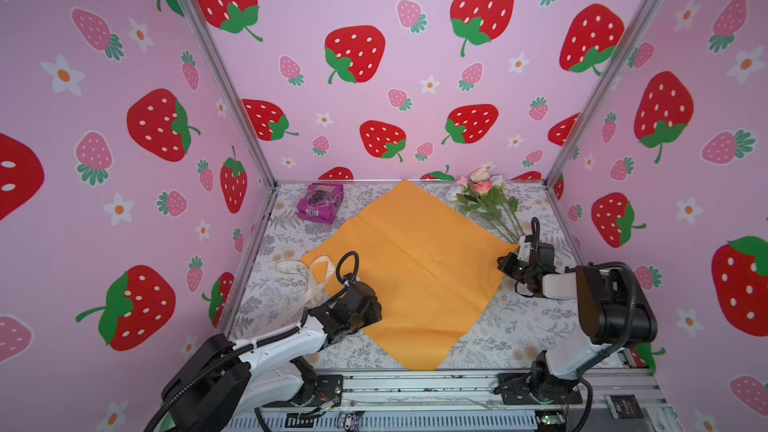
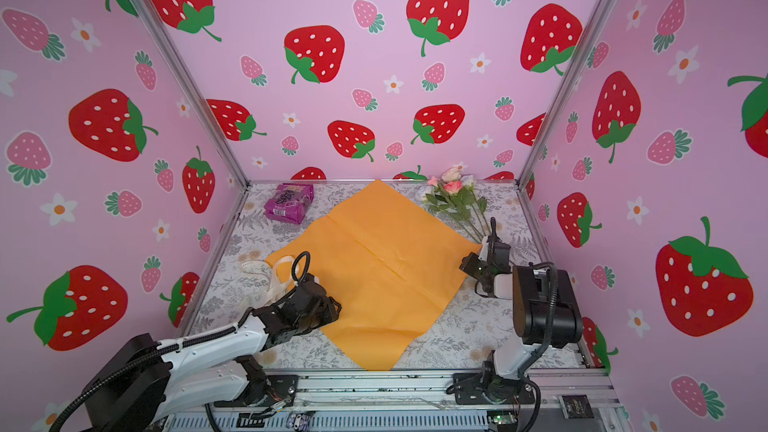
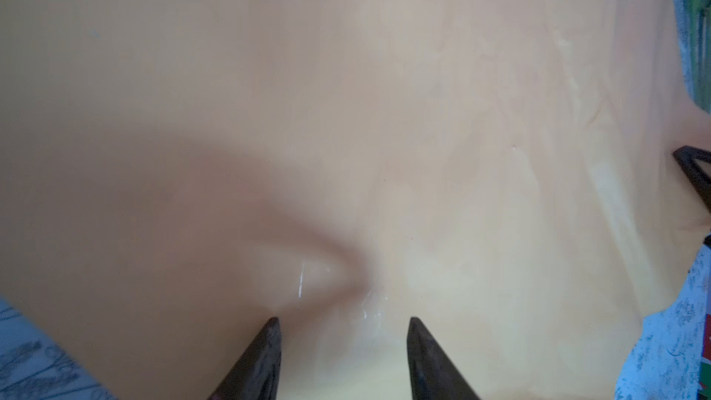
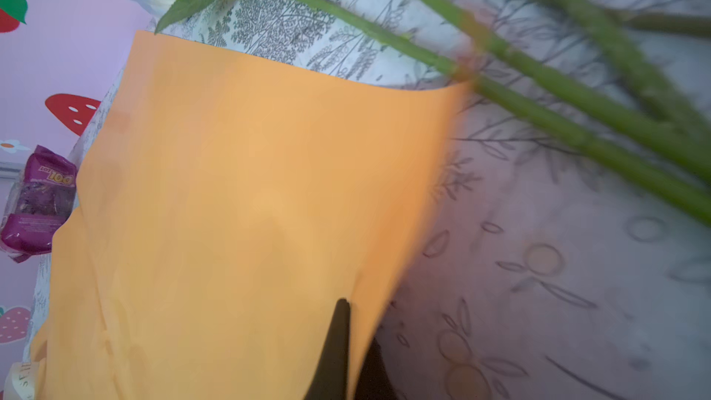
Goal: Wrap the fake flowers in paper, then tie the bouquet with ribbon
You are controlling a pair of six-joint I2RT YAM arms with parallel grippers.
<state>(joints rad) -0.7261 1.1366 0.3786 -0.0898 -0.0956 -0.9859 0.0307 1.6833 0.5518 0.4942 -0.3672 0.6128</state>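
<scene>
The right gripper (image 4: pixel 356 325) pinches a corner of the orange wrapping paper (image 1: pixel 415 268), rose stems (image 4: pixel 538 75) just beyond; the left gripper (image 3: pixel 343 319) hangs parted above it

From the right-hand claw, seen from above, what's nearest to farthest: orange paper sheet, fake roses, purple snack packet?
1. Orange paper sheet: its corner pinched in the right gripper.
2. Fake roses: stems just beside it.
3. Purple snack packet: back left corner.
</scene>
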